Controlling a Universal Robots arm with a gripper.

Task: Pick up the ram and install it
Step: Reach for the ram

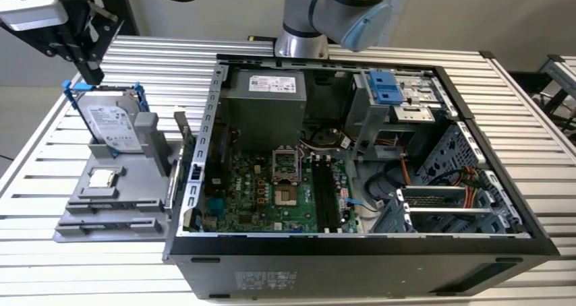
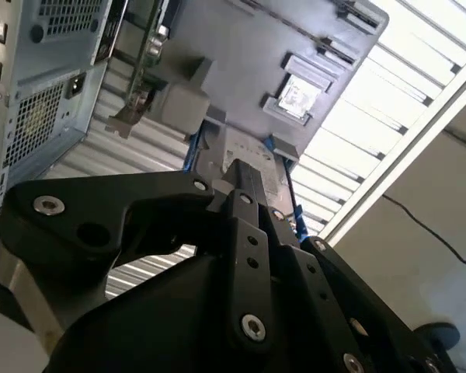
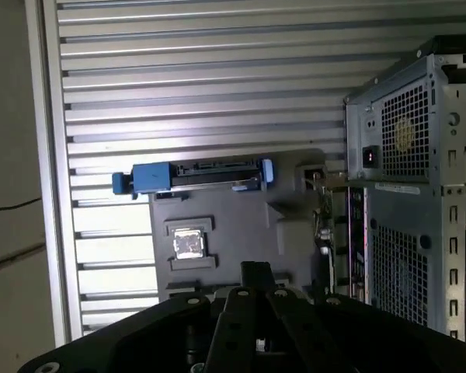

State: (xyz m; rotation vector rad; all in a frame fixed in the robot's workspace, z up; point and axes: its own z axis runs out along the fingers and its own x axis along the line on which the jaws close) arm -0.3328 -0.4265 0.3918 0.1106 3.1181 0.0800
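From the exterior view I see the gripper (image 1: 93, 77) hanging just above the top edge of the hard drive in a blue frame (image 1: 112, 120), which stands upright on a grey holder tray (image 1: 126, 211) on the slatted metal table (image 1: 36, 164). The gripper is closed; it holds nothing.

The ram (image 1: 188, 154), a thin stick, sits in the slotted holders at the front of the tray, beside the open computer case (image 1: 360, 259). It is apart from the gripper, and the hard drive lies between them.

This view alone looks into the case, at the green motherboard (image 1: 270, 198), its long black slots (image 1: 328, 198) and the power supply (image 1: 266, 104).

The first wrist view looks straight down on the drive's edge and on the small square silver chip (image 3: 188, 243) in its tray pocket, beside the case's perforated rear panel (image 3: 408, 233).

White printed labels sit on the drive and on the power supply.
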